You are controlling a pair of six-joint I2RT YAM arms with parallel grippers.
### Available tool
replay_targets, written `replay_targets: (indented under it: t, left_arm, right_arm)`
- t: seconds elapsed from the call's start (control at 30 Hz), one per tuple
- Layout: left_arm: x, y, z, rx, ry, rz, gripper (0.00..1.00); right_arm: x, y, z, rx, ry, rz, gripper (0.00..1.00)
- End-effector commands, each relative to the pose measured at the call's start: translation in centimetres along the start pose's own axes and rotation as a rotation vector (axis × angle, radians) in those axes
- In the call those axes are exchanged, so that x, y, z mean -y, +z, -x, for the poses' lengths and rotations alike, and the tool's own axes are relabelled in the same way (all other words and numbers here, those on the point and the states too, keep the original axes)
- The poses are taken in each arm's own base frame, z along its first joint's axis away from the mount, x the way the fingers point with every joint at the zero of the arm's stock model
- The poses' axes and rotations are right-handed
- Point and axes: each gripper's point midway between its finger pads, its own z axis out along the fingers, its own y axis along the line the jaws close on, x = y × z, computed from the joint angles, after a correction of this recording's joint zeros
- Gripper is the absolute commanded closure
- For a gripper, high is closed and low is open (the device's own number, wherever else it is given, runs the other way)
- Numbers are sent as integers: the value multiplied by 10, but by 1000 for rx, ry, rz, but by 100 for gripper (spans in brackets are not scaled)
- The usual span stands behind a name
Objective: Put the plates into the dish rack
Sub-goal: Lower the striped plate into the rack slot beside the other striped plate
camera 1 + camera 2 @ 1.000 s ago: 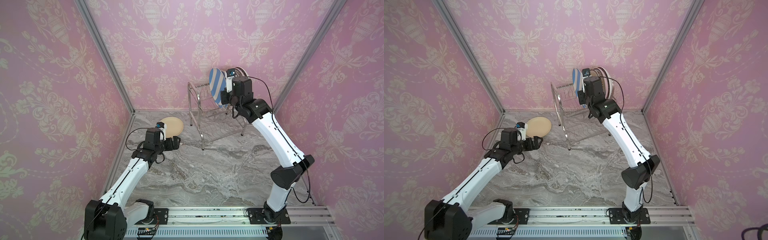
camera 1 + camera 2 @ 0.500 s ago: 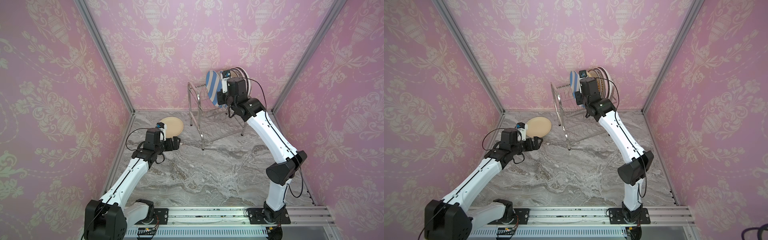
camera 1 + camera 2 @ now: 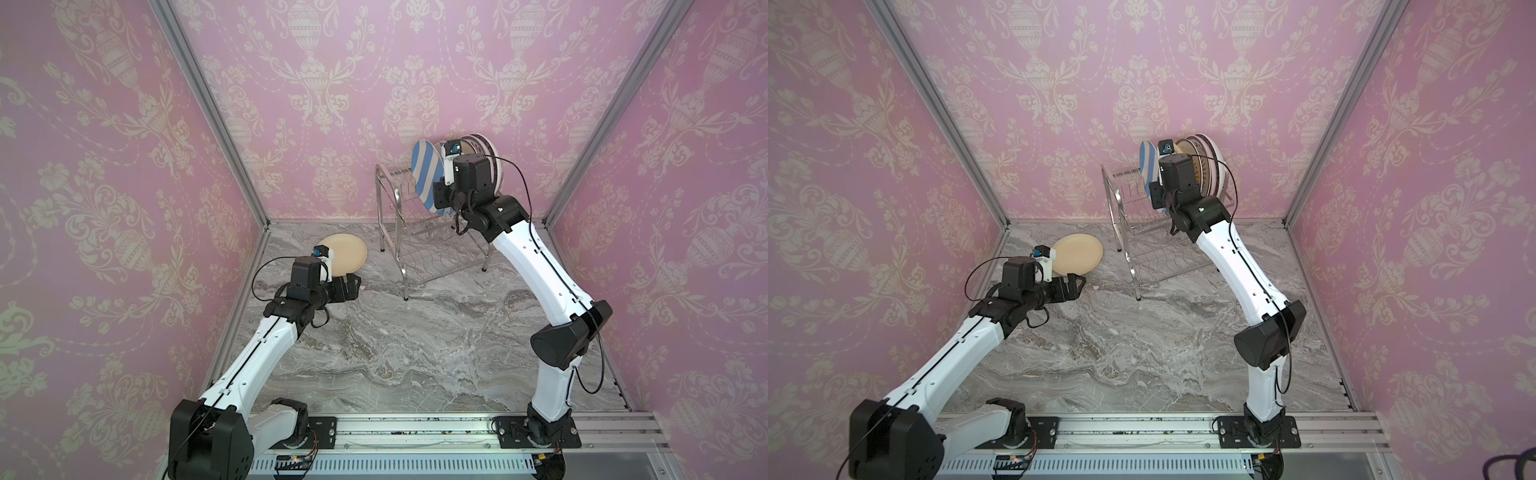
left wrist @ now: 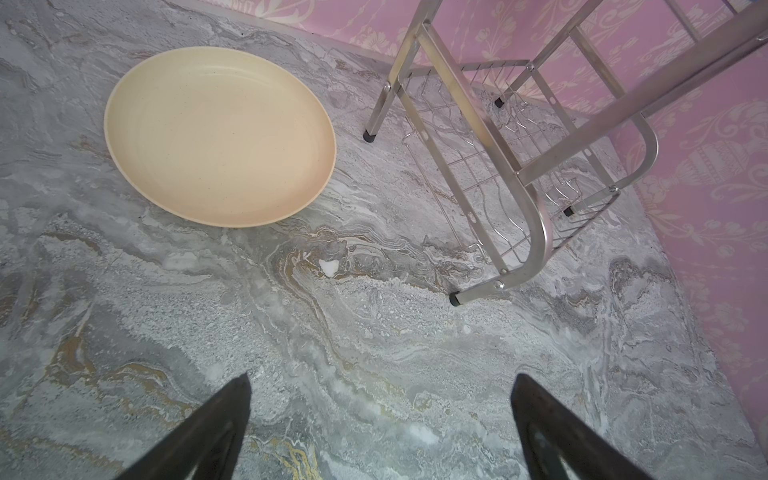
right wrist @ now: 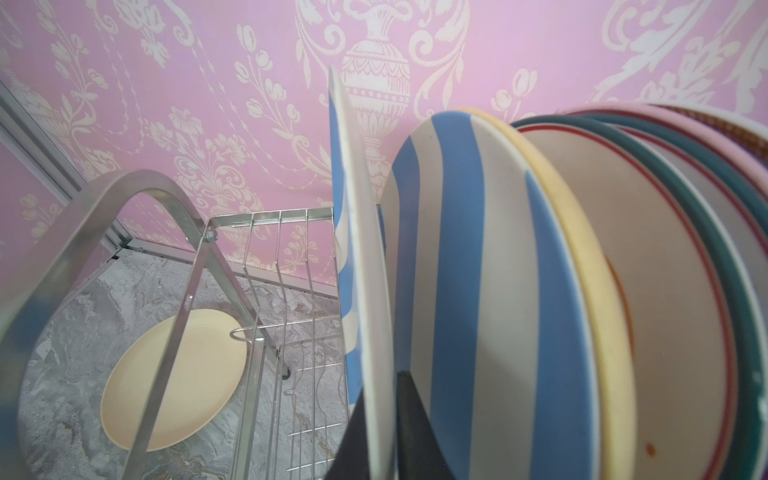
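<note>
In both top views the rack (image 3: 432, 249) stood at the back edge of the bench (image 3: 415, 353), with a cream plate (image 3: 347, 253) flat toward its back left corner. The left wrist view showed the left hand (image 4: 380, 382) wide open and empty. The right wrist view showed the right hand (image 5: 380, 399) clamped on a striped plate (image 5: 361, 249), upright at the rack's top tier just beside other plates (image 5: 623, 291).

The right arm (image 3: 536, 266) now stands a little more to the left and leans closer to the far wall. Its elbow sits further left than a second ago. The right gripper (image 5: 380, 390) and the blue-striped plate (image 3: 423, 174) between its jaws are also slightly further left over the dish rack (image 3: 399, 249). Most of this shift comes in the first half second.
</note>
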Motion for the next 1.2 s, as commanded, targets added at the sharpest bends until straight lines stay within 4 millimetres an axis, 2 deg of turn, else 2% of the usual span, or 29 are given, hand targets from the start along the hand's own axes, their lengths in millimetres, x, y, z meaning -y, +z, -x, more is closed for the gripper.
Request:
replay_targets:
  t: [0.0, 0.4, 0.53, 0.73, 1.17]
  left_arm:
    - [-9, 2, -8, -24, 22, 29, 1]
    - [-10, -1, -9, -20, 22, 34, 1]
    - [-10, -3, -7, -15, 24, 39, 1]
    - [-10, -4, -6, -12, 28, 42, 1]
    - [-10, -9, -2, 7, 30, 54, 1]
  right_arm:
    - [-1, -11, 14, 36, 30, 14, 84]
    - [-1, -19, 25, 55, 9, 18, 80]
    - [-1, -27, 31, 64, -6, 14, 71]
    - [4, -41, 38, 79, -19, -1, 62]
    - [8, -66, 50, 113, -29, -1, 53]
